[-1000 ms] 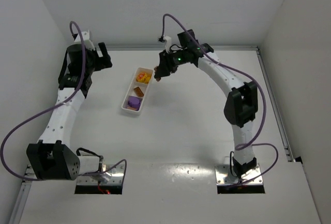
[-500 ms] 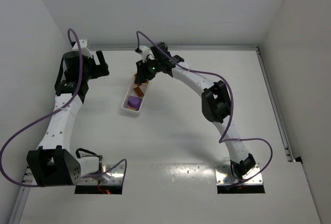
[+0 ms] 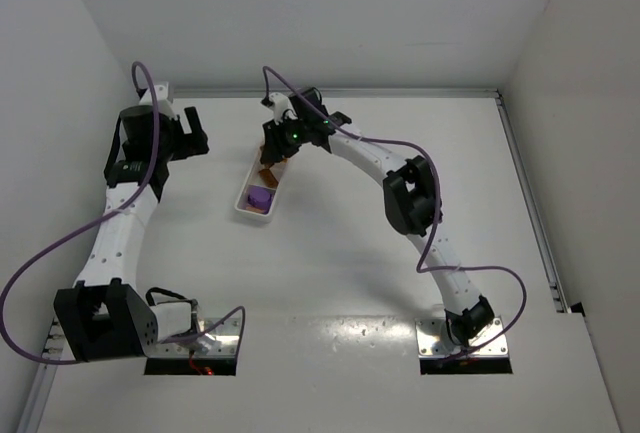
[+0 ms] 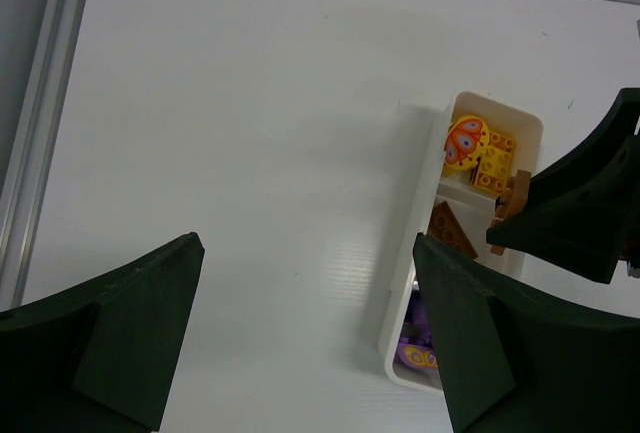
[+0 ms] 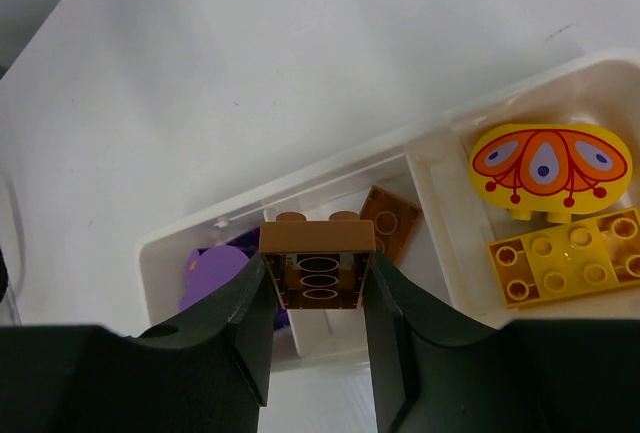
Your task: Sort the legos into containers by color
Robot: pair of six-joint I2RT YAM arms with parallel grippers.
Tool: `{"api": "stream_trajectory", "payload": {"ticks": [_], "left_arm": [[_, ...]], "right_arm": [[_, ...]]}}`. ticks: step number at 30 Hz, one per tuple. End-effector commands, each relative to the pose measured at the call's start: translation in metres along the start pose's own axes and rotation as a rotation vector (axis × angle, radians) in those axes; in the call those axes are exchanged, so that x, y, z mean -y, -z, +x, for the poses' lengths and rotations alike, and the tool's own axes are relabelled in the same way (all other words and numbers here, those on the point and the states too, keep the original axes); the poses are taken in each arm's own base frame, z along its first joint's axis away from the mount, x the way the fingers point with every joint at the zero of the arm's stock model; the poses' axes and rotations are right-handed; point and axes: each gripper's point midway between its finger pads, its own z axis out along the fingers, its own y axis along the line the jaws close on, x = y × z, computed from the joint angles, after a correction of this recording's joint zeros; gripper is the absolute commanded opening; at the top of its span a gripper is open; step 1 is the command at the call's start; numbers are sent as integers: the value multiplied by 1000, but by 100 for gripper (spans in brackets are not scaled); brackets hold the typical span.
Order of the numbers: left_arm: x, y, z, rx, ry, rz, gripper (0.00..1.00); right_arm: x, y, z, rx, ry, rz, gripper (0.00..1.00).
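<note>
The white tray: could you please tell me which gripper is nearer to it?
Right. The right gripper hangs directly above the white tray, shut on a brown lego; the left gripper stands open off to the tray's left, apart from it.

The tray lies on the bench, left of its middle and toward the far side, running from near left to far right. Its far compartment holds a pair of legos side by side. The middle compartment holds a single lego, and the near compartment holds the near lego. The right end effector hangs above the tray's middle with the held lego between its fingers. The left end effector stands left of the tray, well apart.
</note>
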Motion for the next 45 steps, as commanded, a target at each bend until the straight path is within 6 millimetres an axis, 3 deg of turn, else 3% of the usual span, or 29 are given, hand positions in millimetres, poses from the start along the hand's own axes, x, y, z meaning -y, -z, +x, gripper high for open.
{"api": "stream_trajectory", "payload": {"ticks": [1, 11, 13, 16, 21, 25, 28, 29, 32, 33, 35, 36, 37, 38, 39, 40, 41, 42, 43, 45], "left_arm": [[-5, -1, -5, 29, 4, 1, 93], [-7, -10, 7, 7, 26, 20, 93], [-9, -12, 10, -2, 40, 22, 93], [-10, -12, 14, -14, 46, 34, 93], [-8, -13, 16, -13, 55, 43, 93], [-5, -13, 17, -16, 55, 61, 93], [-4, -10, 14, -7, 53, 62, 93], [-2, -8, 12, 1, 52, 72, 93], [6, -7, 12, -4, 52, 116, 93], [8, -5, 10, -3, 41, 132, 93], [16, -3, 9, -7, 17, 184, 93], [17, -1, 6, -7, 17, 184, 94], [28, -5, 11, -35, -5, 211, 94], [30, -5, 19, -72, -40, 211, 95], [38, -10, 27, -106, -58, 231, 95], [38, -8, 24, -106, -71, 231, 95], [38, -12, 37, -149, -91, 238, 95], [45, -11, 38, -151, -106, 271, 96], [44, -13, 43, -171, -111, 271, 96], [43, -13, 49, -181, -132, 272, 98]], "right_arm": [[-3, -4, -16, 44, 40, -2, 6], [-3, -11, 0, 8, 43, -6, 7], [-2, -12, 7, -10, 32, -5, 13], [1, -13, 17, -33, 17, 8, 29], [0, -8, 12, -26, 21, 18, 51], [-5, -2, 5, -13, 29, 17, 61], [-12, 4, 1, -13, 35, 31, 62], [-18, 15, -16, 20, 53, 42, 62], [-28, 40, -32, 51, 79, 76, 62], [-42, 65, -59, 106, 132, 87, 62], [-48, 87, -69, 127, 160, 131, 63], [-36, 101, -67, 127, 158, 165, 63], [-41, 128, -80, 160, 179, 199, 65], [-36, 143, -82, 170, 184, 234, 66], [-15, 158, -66, 141, 153, 279, 66], [-8, 173, -63, 141, 136, 301, 66], [-9, 201, -71, 173, 133, 324, 67], [4, 212, -51, 142, 95, 350, 67], [25, 238, -44, 150, 54, 403, 67], [33, 279, -27, 161, 25, 469, 69]]}}
